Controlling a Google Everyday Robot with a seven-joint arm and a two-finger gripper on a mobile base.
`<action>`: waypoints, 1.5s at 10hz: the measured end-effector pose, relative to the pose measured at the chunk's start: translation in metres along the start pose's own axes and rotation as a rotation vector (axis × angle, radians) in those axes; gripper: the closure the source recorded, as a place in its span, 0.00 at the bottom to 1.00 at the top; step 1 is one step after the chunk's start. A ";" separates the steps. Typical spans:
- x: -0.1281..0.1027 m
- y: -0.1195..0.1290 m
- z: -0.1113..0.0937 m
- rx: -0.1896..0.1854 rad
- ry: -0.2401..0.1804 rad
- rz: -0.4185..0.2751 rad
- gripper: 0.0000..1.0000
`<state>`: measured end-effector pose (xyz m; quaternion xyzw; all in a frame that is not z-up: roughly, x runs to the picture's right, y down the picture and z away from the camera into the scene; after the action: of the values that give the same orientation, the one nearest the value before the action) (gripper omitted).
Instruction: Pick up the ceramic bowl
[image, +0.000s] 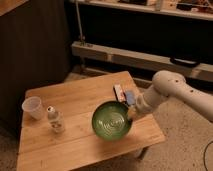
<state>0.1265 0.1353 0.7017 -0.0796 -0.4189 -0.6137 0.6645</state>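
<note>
Claw (132, 113) grips the ceramic bowl (112, 121) by its right rim. Bowl is tipped steeply, inside facing the camera, over the tabletop (80, 97) near its front right; can't tell whether the lower edge touches the wood. Step looks like lift in progress. Next: raise straight up, level it out, keep off the small flat items (124, 95) behind.
</note>
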 end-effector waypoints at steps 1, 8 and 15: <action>0.006 0.007 0.014 0.016 -0.014 0.011 0.75; 0.034 0.028 0.085 0.098 -0.065 0.036 1.00; 0.003 -0.025 0.033 0.157 -0.062 -0.094 1.00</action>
<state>0.0892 0.1476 0.7146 -0.0266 -0.4895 -0.6065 0.6259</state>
